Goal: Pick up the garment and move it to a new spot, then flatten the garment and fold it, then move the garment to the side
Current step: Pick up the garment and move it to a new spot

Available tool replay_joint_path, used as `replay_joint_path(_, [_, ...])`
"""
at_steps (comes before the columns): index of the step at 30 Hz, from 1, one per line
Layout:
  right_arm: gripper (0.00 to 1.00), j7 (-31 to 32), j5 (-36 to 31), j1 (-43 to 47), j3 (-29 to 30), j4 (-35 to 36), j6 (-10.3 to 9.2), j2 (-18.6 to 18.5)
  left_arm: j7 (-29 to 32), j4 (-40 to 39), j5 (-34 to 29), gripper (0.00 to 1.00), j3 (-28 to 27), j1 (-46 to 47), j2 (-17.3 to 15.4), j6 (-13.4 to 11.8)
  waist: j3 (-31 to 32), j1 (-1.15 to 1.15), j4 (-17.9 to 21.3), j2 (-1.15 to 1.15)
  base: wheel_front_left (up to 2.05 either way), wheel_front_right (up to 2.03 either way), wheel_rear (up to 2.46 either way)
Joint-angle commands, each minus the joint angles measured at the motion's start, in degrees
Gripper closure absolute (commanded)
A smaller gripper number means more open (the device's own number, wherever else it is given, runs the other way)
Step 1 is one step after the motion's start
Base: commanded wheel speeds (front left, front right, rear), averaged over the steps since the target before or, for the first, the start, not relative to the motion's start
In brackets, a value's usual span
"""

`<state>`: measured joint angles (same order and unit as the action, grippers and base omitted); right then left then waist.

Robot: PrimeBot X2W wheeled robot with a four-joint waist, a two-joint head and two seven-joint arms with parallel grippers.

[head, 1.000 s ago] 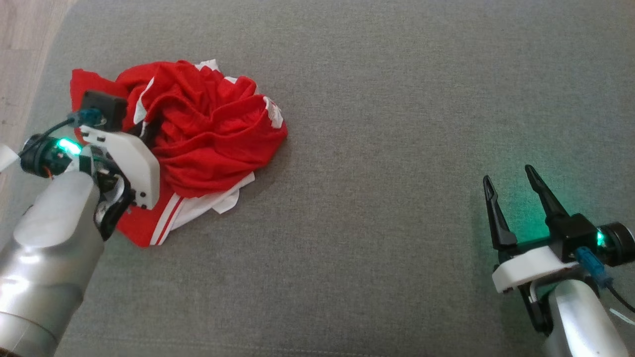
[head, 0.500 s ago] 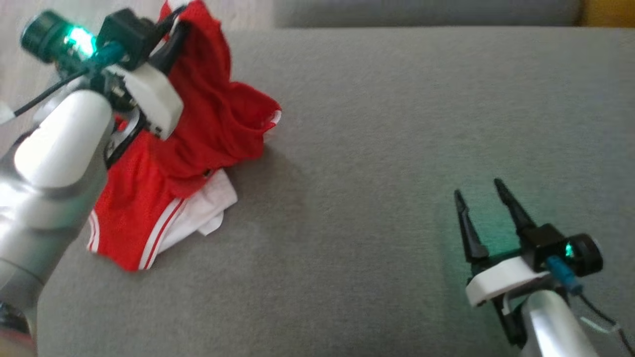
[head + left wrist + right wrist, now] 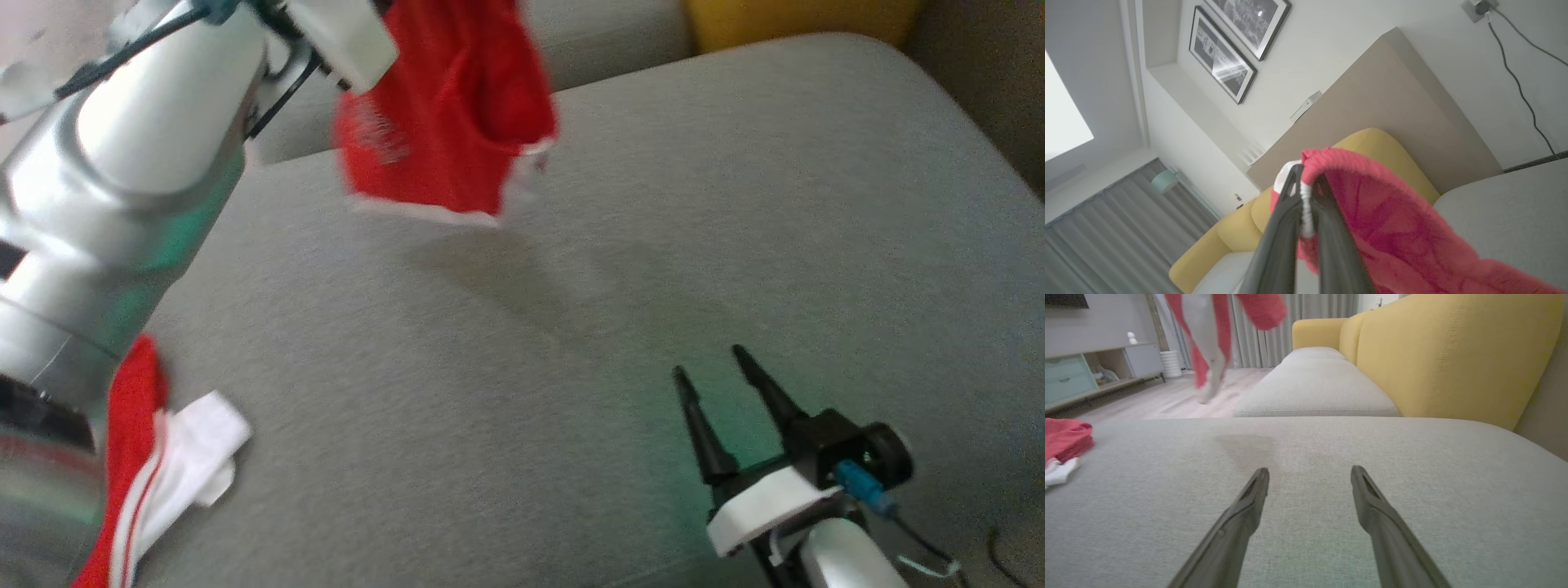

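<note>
The garment [image 3: 449,122], red with white trim, hangs in the air above the far left of the grey cushion [image 3: 571,343]. My left gripper [image 3: 1306,179] is shut on its top edge, and the red cloth [image 3: 1392,228] drapes over the fingers to the right. In the right wrist view the garment [image 3: 1208,343] dangles at the top left, blurred. My right gripper [image 3: 709,362] rests low over the near right of the cushion, open and with nothing between its fingers [image 3: 1309,473].
Another red and white piece of cloth [image 3: 147,465] lies at the cushion's near left edge [image 3: 1061,441]. A yellow sofa back [image 3: 1453,355] runs along the far right. A second grey cushion [image 3: 1314,388] lies beyond, with wooden floor [image 3: 1167,400] to the left.
My left arm has lifted the garment off the cushion into the air; part of the red and white pile stayed behind. The head camera has tilted up and turned. The right gripper stays open.
</note>
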<state>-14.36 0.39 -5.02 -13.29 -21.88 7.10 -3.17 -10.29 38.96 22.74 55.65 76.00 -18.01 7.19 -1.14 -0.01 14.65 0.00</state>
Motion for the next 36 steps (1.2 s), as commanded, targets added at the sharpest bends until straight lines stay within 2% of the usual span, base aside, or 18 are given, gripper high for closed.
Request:
replay_joint_path(1, [0.00,-0.6,1.2,-1.4,-2.0,1.9,0.39,0.3,-0.5,0.3,-0.5,1.00,-1.6,3.7,-1.7,-0.4,0.7,0.01,5.1,0.00,0.00,0.00,0.00])
replay_joint_path(5, [0.00,-0.6,3.7,-3.0,-6.6,3.1,0.39,0.3,-1.4,5.0,-0.1,1.00,-0.2,1.9,0.0,-0.2,-1.6,0.01,7.8,0.00,0.00,0.00,0.00])
replay_joint_path(8, [0.00,-0.6,5.2,-4.5,-8.5,4.2,0.39,0.3,-2.0,8.8,0.7,1.00,1.5,-2.0,0.0,0.0,-4.2,0.01,8.5,0.00,0.00,0.00,0.00])
replay_joint_path(12, [0.00,-0.6,7.0,-5.6,-8.7,5.2,0.39,0.3,-3.8,13.0,1.6,1.00,2.8,-9.7,-0.3,-0.3,-7.3,0.01,7.4,0.00,0.00,0.00,0.00])
replay_joint_path(13, [0.00,-0.6,7.3,-5.7,-8.8,5.3,0.39,0.3,-4.2,14.0,2.2,0.94,2.4,-12.0,-0.2,-0.9,-7.8,0.01,6.9,0.00,0.00,0.00,0.00])
replay_joint_path(14, [0.00,-0.6,7.5,-5.8,-9.0,5.4,0.39,0.3,-4.4,14.9,3.0,0.00,1.9,-14.3,-0.1,-1.5,-8.2,0.01,6.4,0.00,0.00,0.00,0.00])
replay_joint_path(17, [0.00,-0.6,7.8,-5.6,-8.9,5.2,0.39,0.3,-4.7,14.3,4.9,0.00,-1.1,-20.9,-0.2,-4.2,-8.5,0.01,4.7,0.00,0.00,0.00,0.00])
replay_joint_path(23, [0.00,-0.6,6.7,-2.2,-4.9,3.7,0.39,0.3,-4.7,1.8,6.7,0.00,-11.8,-39.1,0.0,-10.2,-4.4,0.01,-1.5,0.00,0.00,0.00,0.00])
replay_joint_path(27, [0.00,-0.6,6.3,2.1,-1.9,2.9,0.39,0.3,-4.7,-4.7,8.1,0.00,-20.3,-54.2,2.3,-11.6,0.2,0.01,-6.6,0.00,0.00,0.00,0.00])
replay_joint_path(28, [0.00,-0.6,6.3,2.1,-1.9,2.9,0.39,0.3,-4.7,-4.7,8.1,0.00,-20.3,-54.2,2.3,-11.6,0.2,0.01,-6.6,0.00,0.00,0.00,0.00])
replay_joint_path(31, [0.00,-0.6,5.5,5.0,0.0,2.9,0.39,0.3,-4.7,-8.7,7.8,0.00,-25.7,-63.0,5.0,-11.6,2.9,0.01,-10.3,0.00,0.00,0.00,0.00])
replay_joint_path(34, [0.00,-0.6,4.8,7.8,1.3,3.3,0.39,0.3,-4.7,-14.5,5.1,0.00,-31.6,-70.7,7.4,-12.3,5.5,0.01,-13.1,0.00,0.00,0.00,0.00])
replay_joint_path(35, [0.00,-0.6,4.5,9.4,1.7,3.4,0.39,0.3,-4.7,-18.9,1.8,0.00,-35.9,-75.7,8.6,-14.0,7.1,0.01,-14.0,0.00,0.00,0.00,0.00])
replay_joint_path(36, [0.00,-0.6,4.3,10.2,1.9,3.4,0.39,0.3,-4.7,-21.2,0.0,0.00,-37.7,-78.0,9.4,-14.7,7.8,0.01,-14.5,0.00,0.00,0.00,0.00])
